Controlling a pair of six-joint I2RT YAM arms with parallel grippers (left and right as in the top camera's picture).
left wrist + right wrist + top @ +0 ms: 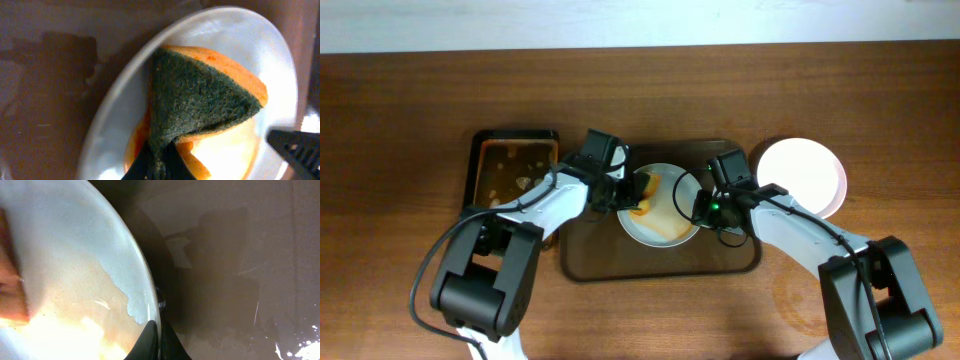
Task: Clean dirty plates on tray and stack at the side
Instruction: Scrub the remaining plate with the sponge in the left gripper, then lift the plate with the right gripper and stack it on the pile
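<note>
A white plate smeared with orange sauce lies on the dark brown tray. My left gripper is shut on an orange sponge with a green scouring face and holds it on the plate's left part. My right gripper is shut on the plate's right rim, one finger on each side. Orange film covers much of the plate. A clean pinkish-white plate sits on the table at the right of the tray.
A small dark tray with brownish residue stands left of the big tray. The wooden table extends around both trays. The tray floor right of the plate is wet and glossy.
</note>
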